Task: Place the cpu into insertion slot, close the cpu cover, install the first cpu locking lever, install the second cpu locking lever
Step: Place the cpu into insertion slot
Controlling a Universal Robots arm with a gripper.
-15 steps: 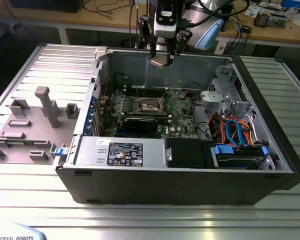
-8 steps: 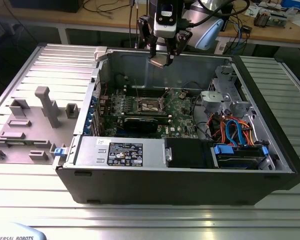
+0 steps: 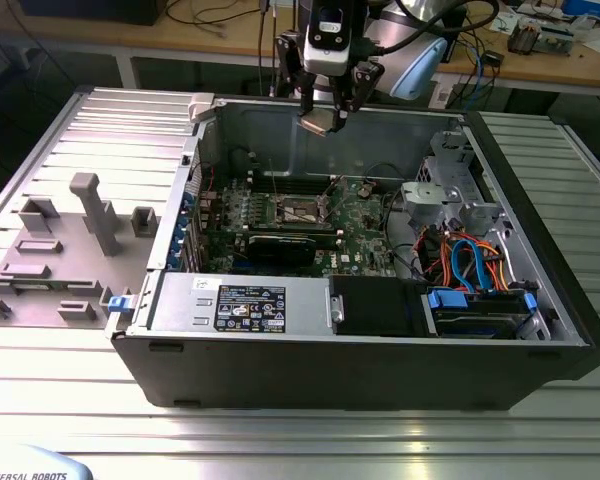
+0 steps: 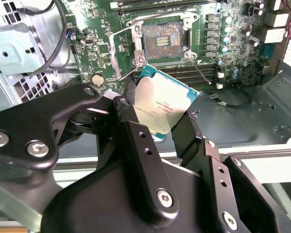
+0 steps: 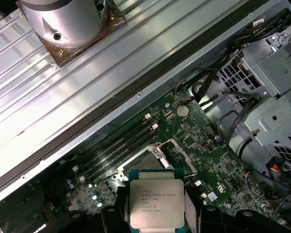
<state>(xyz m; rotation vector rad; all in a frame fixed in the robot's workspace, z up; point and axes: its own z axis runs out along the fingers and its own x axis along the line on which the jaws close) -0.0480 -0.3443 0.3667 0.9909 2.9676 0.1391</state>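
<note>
Right now you're on step one: the cpu (image 4: 161,108) isn't in the insertion slot (image 4: 164,41) yet. The gripper (image 3: 325,115) is closed on two opposite edges of the chip, with its metal top facing the wrist, and it has nothing else in its grip. The exterior view gives you the height. The chip hangs well above the slot, about level with the top edge of the open computer case (image 3: 380,345). From that angle I can't tell whether it's straight over the slot or off to one side. The second wrist view gives what the exterior view can't: the slot's centre is bare, and the cpu cover (image 4: 136,43) looks swung up just beside the slot, so the way in seems free. In both wrist views the chip sits turned out of square with the slot. My read is that the placement calls for twisting the chip to match the slot's sides, centring it over the slot, then coming down flat and slow — a tilted corner could damage that bare centre. The cover isn't closed.
</note>
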